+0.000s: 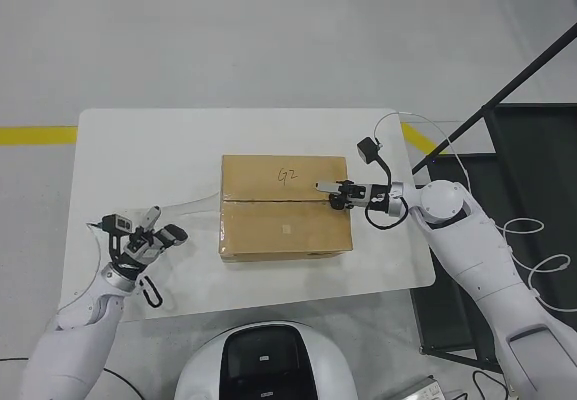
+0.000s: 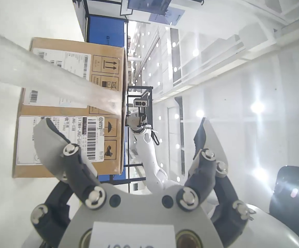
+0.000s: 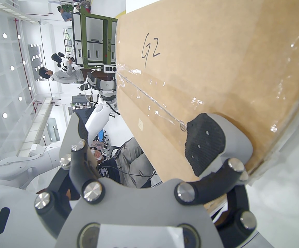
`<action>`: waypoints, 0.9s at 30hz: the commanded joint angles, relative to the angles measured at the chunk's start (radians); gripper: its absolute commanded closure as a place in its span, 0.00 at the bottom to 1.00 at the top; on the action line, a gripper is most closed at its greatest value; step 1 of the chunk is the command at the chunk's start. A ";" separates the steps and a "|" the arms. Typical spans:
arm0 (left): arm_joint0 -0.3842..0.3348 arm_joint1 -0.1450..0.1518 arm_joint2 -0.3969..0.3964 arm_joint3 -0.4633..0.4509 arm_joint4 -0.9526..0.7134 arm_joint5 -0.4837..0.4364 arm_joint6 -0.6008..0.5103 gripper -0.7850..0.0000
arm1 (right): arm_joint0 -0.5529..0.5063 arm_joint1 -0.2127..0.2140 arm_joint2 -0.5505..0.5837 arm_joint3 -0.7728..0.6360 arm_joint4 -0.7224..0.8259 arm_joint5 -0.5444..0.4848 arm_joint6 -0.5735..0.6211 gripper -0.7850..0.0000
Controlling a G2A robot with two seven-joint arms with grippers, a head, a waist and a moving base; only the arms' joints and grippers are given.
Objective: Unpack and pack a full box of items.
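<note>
The cardboard box (image 1: 285, 206) lies under the right gripper (image 1: 326, 191), whose fingers are spread over its taped seam, and apart from the equally spread left gripper (image 1: 163, 226).

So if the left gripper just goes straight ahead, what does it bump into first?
Probably the cardboard box: its labelled side faces the left gripper's open jaws. A strip of clear tape stretches from the box toward the gripper, so it might brush that first; depth is hard to judge.
</note>
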 commanded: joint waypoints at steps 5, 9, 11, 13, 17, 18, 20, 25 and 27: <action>-0.047 -0.022 0.050 0.056 0.041 0.011 0.105 0.00 | 0.000 0.000 0.000 0.000 0.000 0.000 0.000 0.00; -0.070 -0.033 0.065 0.076 0.058 0.031 0.153 0.00 | 0.000 0.000 0.000 0.000 0.000 0.000 0.000 0.00; -0.074 -0.037 0.067 0.083 0.063 0.036 0.179 0.05 | 0.000 0.000 0.000 0.000 0.000 0.000 0.000 0.00; -0.075 -0.039 0.067 0.088 0.069 0.045 0.197 0.00 | 0.000 0.000 0.000 0.000 0.000 0.000 0.000 0.00; -0.080 -0.044 0.064 0.098 0.068 0.068 0.206 0.07 | 0.000 0.000 0.000 0.000 0.000 0.000 0.000 0.00; -0.080 -0.044 0.063 0.099 0.068 0.070 0.206 0.12 | 0.000 0.000 0.000 0.000 0.000 0.000 0.000 0.00; -0.079 -0.046 0.060 0.102 0.067 0.074 0.208 0.38 | 0.000 0.000 0.000 0.000 0.000 0.000 0.000 0.00; -0.079 -0.050 0.054 0.106 0.069 0.082 0.207 0.80 | 0.000 0.000 0.000 0.000 0.000 0.000 0.000 0.00; -0.079 -0.051 0.053 0.107 0.073 0.083 0.206 0.84 | 0.000 0.000 0.000 0.000 0.000 0.000 0.000 0.00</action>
